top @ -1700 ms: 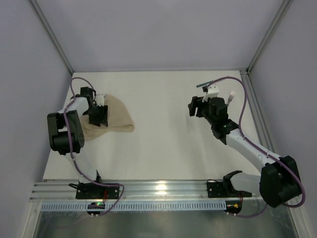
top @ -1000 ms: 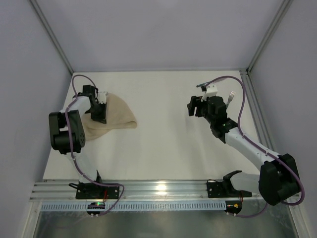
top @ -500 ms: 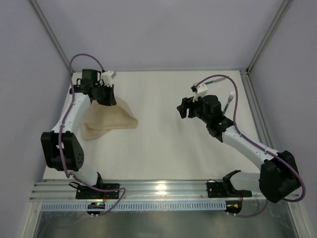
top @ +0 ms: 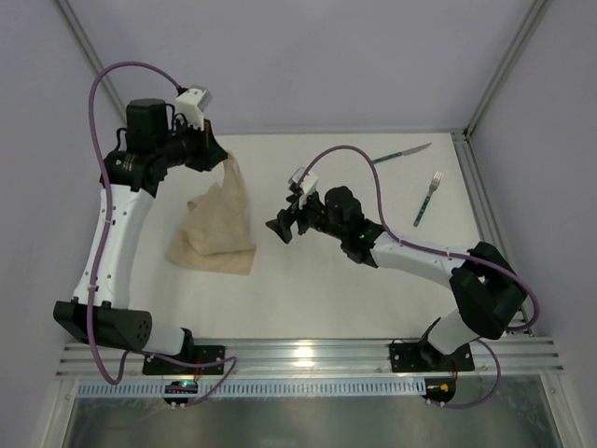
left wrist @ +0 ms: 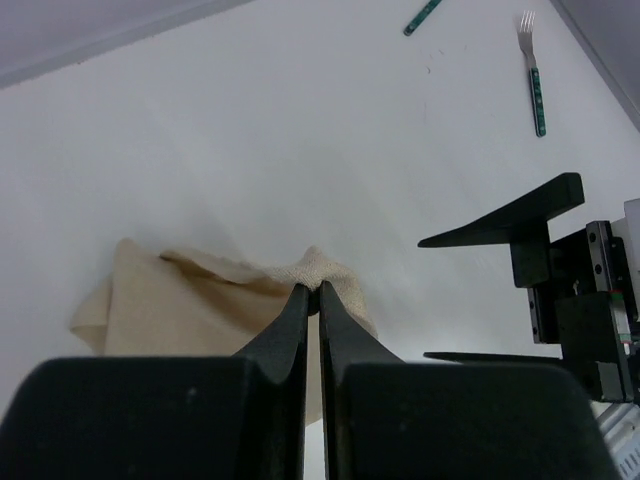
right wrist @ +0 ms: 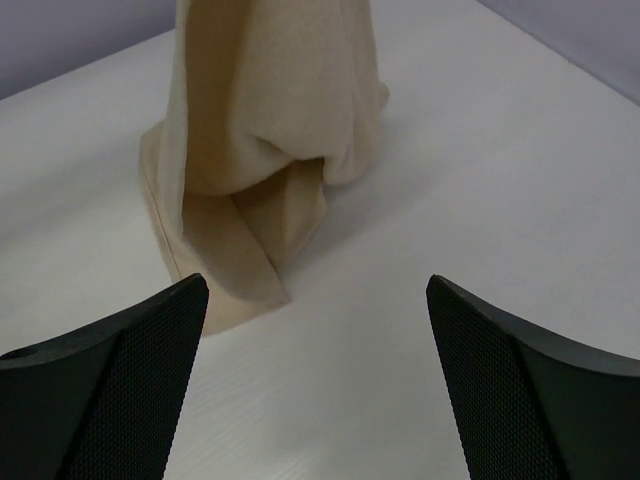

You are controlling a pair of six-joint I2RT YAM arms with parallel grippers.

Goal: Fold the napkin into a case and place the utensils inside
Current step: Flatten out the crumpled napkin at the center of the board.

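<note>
Since the earlier view, the left arm has reared up and lifted the cloth, while the right arm has swung from the right edge towards the middle of the white surface (top: 326, 289). A metal rail (top: 308, 355) at the near edge carries both arm bases. Pale grey walls and aluminium posts enclose the space.

The right arm lies low and outstretched, and the right hand (top: 284, 224) has its jaws spread wide and empty, pointing at the cloth. The left arm stands tall by the left edge. The left hand (top: 216, 159) is clenched on the top of the plain beige-tan cloth napkin (top: 219, 229), which hangs with its lower folds resting on the surface.

The right wrist view shows the napkin's drooping folds (right wrist: 270, 150) between its open fingers. The left wrist view shows the pinch (left wrist: 313, 295) itself.

A slim green-handled metal knife (top: 403, 153) and a matching fork (top: 426, 199) lie near the far right corner.
</note>
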